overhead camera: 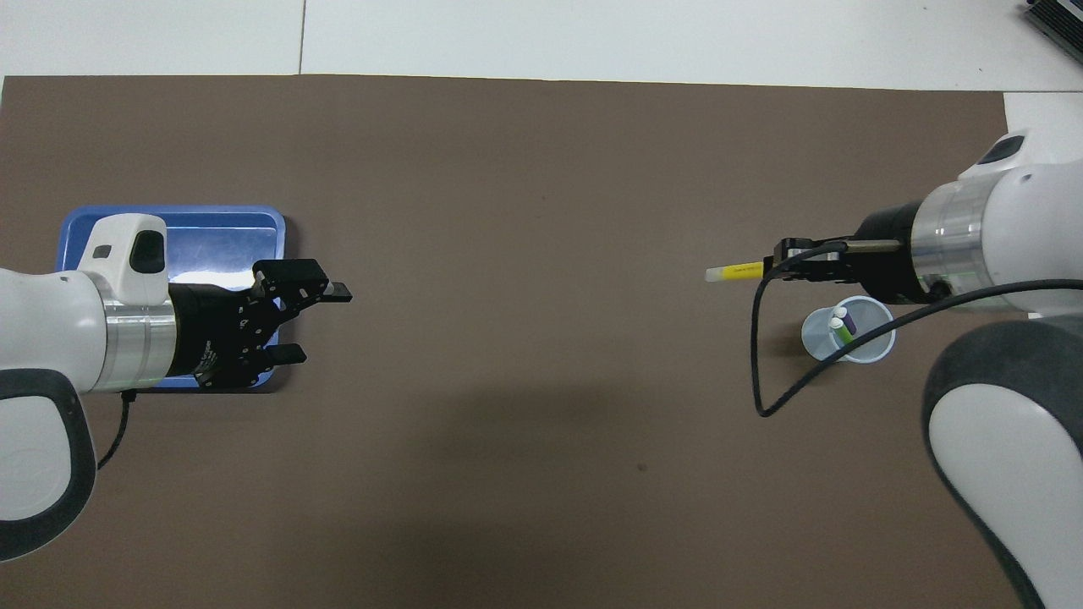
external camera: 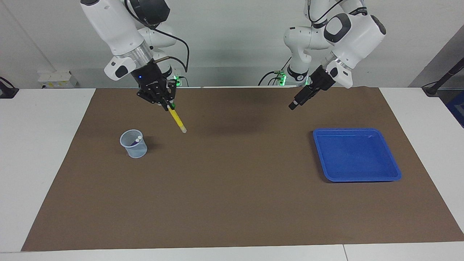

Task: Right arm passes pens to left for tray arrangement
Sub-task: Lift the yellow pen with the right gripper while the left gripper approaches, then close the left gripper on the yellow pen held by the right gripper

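A white desk (external camera: 43,145) carries a brown mat (external camera: 232,188) that covers most of its top. Two white arms reach in over the mat. The right arm (external camera: 116,29) has its gripper (external camera: 167,105) up in the air over bare mat, beside the cup toward the middle of the desk, with its fingers clamped on one end of the yellow pen (external camera: 176,120). The pen slants down and away from the gripper, its pale cap end lowest, clear of the mat. The left arm (external camera: 348,32) holds its gripper (overhead camera: 317,326) in the air over the mat just off the tray's edge, toward the middle of the desk; its fingers stand apart and hold nothing.

The blue tray (external camera: 357,154) lies flat on the mat at the left arm's end, nothing in it. At the right arm's end a small clear cup (external camera: 134,144) stands upright on the mat. Inside it are the purple pen (overhead camera: 847,322) and the green pen (overhead camera: 841,331), standing with their pale caps up.
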You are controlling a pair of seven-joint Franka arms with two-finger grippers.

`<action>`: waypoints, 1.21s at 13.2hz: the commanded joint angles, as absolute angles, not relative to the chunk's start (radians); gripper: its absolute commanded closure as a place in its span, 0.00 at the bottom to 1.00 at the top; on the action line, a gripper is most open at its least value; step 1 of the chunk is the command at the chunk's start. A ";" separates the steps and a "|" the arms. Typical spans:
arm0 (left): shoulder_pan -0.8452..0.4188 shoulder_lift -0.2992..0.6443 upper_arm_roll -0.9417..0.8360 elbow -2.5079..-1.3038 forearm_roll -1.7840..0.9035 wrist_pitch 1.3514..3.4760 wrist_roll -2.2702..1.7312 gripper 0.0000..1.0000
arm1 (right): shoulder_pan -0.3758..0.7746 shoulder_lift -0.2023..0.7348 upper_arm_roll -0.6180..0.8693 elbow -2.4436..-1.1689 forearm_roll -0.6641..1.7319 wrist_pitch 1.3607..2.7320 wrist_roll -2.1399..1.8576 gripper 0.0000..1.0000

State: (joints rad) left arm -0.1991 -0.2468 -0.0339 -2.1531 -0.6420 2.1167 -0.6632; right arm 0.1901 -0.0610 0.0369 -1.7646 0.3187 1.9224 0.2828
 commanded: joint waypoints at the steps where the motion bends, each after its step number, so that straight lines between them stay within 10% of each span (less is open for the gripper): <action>1: -0.276 -0.302 -0.021 -2.241 -0.747 2.259 -0.760 0.00 | 0.254 -0.060 0.035 -1.792 0.414 2.021 0.466 1.00; 6: -0.497 -0.310 -0.021 -2.348 -0.873 2.679 -1.113 0.00 | 0.417 -0.040 0.035 -1.818 0.448 2.224 0.725 1.00; 16: -0.641 -0.276 -0.026 -2.350 -0.928 2.852 -1.296 0.00 | 0.555 0.038 0.037 -1.835 0.523 2.441 0.877 1.00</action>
State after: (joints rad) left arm -0.6201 -0.2739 -0.0359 -2.3305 -0.9062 2.8209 -1.2899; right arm 0.5512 0.0384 0.0407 -1.8290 0.4951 2.4180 0.8773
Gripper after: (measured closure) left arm 0.000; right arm 0.806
